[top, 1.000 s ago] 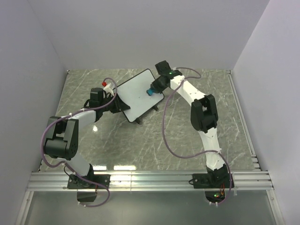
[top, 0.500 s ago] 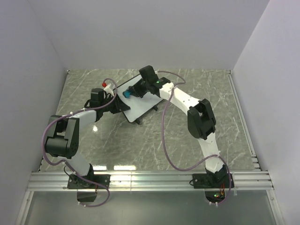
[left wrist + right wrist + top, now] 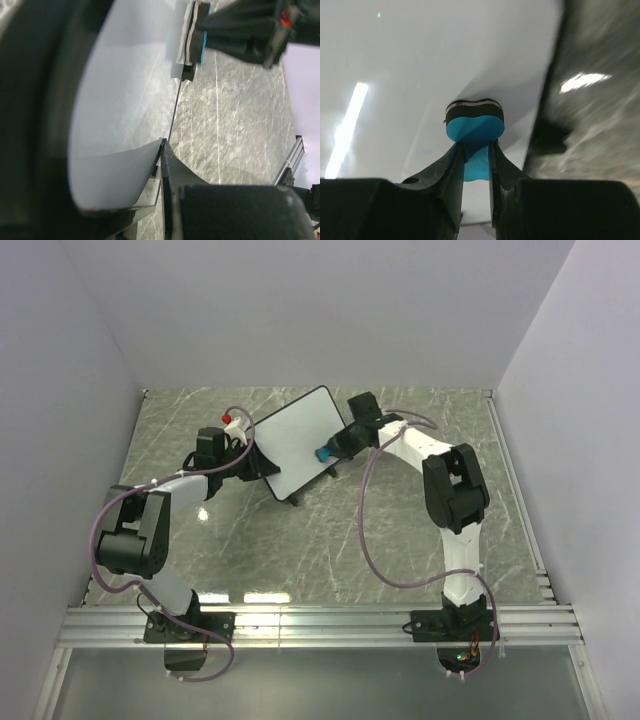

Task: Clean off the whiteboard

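Pulled back from the middle of the whiteboard (image 3: 292, 438) within the last half second, the blue eraser (image 3: 323, 453) is now seen at the board's right-hand edge, where its felt face appears to be pressed against the white surface. The eraser is pinched firmly between the fingers of the right gripper (image 3: 330, 448), the blue block being visible between them in the wrist view. On the opposite side of the whiteboard, its left edge is clamped by the left gripper (image 3: 248, 462), and the board is held tilted, its small black feet resting on the marble-patterned table (image 3: 400, 520) beneath it. No blue scribble can be made out on the whiteboard in any view, only reflected ceiling light. A full stroke across the board is thus judged to be completed, and the erasing is taken to be at or near its end, though the part under the eraser is hidden.
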Available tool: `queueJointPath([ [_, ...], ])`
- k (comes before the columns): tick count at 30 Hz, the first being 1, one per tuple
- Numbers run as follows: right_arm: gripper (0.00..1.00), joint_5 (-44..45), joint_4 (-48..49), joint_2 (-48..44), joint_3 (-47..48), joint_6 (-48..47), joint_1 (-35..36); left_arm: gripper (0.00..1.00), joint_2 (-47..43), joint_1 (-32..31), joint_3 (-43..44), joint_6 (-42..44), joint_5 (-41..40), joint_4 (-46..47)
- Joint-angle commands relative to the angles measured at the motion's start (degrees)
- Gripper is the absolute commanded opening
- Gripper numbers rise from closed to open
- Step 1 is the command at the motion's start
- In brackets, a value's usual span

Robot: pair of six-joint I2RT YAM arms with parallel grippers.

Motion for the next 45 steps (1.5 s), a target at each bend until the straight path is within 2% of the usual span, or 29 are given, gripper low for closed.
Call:
queueJointPath([
  [1, 0.00, 5.23, -3.51, 2.23, 1.57, -4.15, -2.97, 0.00, 3.61, -3.12, -2.75, 6.13, -2.77, -15.04],
  [5, 0.00, 5.75, -5.45, 3.55, 4.04, -5.73, -3.58, 0.00, 3.43, -3.12, -2.75, 6.13, -2.94, -15.13],
  [12, 0.00, 3.65, -3.52, 3.99, 5.52, -2.84, -2.62, 0.00, 3.52, -3.12, -2.66, 6.13, -2.85, -15.13],
  [20, 0.00, 1.36, -7.29, 9.08, 23.78, 0.93, 2.56, 0.00, 4.31, -3.47, -2.22, 6.22, -3.11, -14.77],
  [24, 0.00, 0.57, -7.74, 11.02, 26.89, 2.52, 3.97, 0.00, 4.14, -3.38, -2.22, 6.30, -3.12, -14.69],
  [33, 0.00, 2.59, -8.88, 7.08, 19.34, -0.28, 3.18, 0.00, 3.09, -3.38, -2.13, 6.30, -4.00, -14.95],
  [40, 0.00, 3.65, -4.58, 1.10, 4.24, -0.55, 1.25, 0.00, 2.64, -3.38, -2.31, 6.39, -3.82, -15.04],
  [45, 0.00, 4.78, -3.43, -2.42, -0.88, -2.65, -0.59, 0.00, 2.38, -3.38, -2.48, 6.22, -4.26, -15.21],
])
